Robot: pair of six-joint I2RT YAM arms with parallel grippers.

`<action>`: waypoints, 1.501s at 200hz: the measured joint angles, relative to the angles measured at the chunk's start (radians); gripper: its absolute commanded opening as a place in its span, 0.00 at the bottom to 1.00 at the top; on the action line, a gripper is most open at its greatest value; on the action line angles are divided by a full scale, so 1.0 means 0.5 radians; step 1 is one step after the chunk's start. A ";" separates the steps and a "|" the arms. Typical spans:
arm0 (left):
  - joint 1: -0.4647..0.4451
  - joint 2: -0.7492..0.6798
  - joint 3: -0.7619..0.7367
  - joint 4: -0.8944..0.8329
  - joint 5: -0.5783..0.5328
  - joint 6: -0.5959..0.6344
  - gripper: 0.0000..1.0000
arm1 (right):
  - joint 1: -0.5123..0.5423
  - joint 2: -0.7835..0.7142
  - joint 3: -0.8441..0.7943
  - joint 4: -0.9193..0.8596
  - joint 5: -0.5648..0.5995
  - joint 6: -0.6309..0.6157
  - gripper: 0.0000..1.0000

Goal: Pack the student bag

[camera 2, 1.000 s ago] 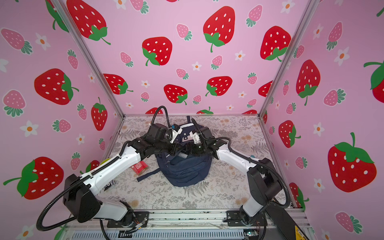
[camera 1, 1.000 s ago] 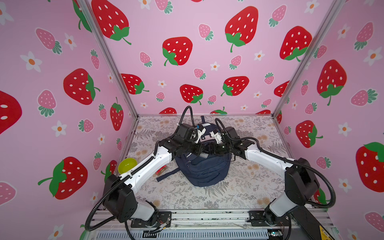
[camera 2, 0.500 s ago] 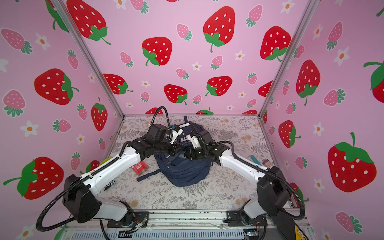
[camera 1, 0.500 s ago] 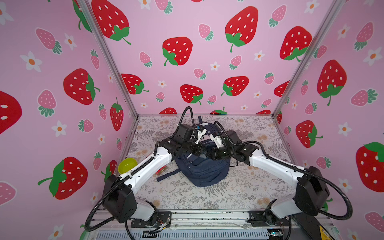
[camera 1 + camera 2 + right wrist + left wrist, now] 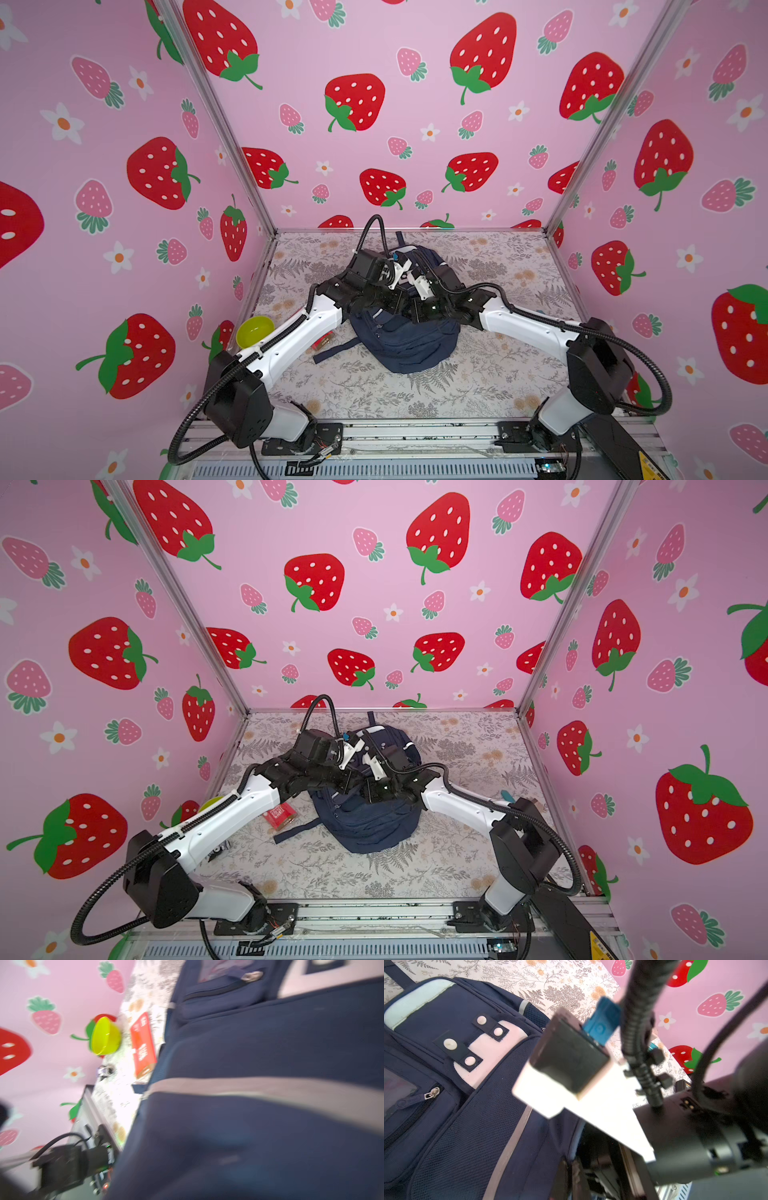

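student bag (image 5: 409, 345) sits centre frame in both top views, on floral mat (image 5: 478, 374). left gripper (image 5: 392, 302) pressed together over bag's top, likely steadying fabric or zip. right gripper (image 5: 420, 312) close beside it; jaws hidden, cannot tell. red packet (image 5: 280, 816), yellow bowl (image 5: 254, 331) frame-left of bag, unpacked.

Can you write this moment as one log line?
left hand: shut, over student bag | right hand: over bag, open or shut unclear | yellow bowl, red packet: outside bag, on its left
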 measured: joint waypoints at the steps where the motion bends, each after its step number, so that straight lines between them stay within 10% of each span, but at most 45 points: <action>1: 0.000 -0.002 -0.002 0.000 0.000 0.000 0.00 | -0.003 0.001 0.000 -0.003 0.008 0.000 0.10; 116: 0.085 -0.139 -0.101 -0.016 0.052 0.018 0.00 | -0.174 -0.379 -0.035 -0.275 0.408 -0.146 0.25; 170: 0.098 -0.297 -0.115 -0.088 0.039 0.005 0.62 | -0.408 -0.790 -0.036 -0.336 0.561 -0.261 0.51; 188: 0.113 -0.411 -0.131 -0.096 -0.007 -0.058 0.68 | -0.447 -0.820 -0.036 -0.335 0.559 -0.282 0.51; 229: 0.337 -0.616 -0.172 -0.216 -0.375 -0.258 0.61 | -0.445 -0.813 -0.101 -0.256 0.403 -0.323 0.55; 265: 0.906 -0.628 -0.304 -0.421 -0.629 -0.575 0.33 | -0.432 -0.752 -0.192 -0.169 0.249 -0.323 0.55; 300: 1.349 -0.542 -0.600 -0.437 -0.578 -0.824 0.28 | -0.405 -0.688 -0.242 -0.150 0.154 -0.323 0.55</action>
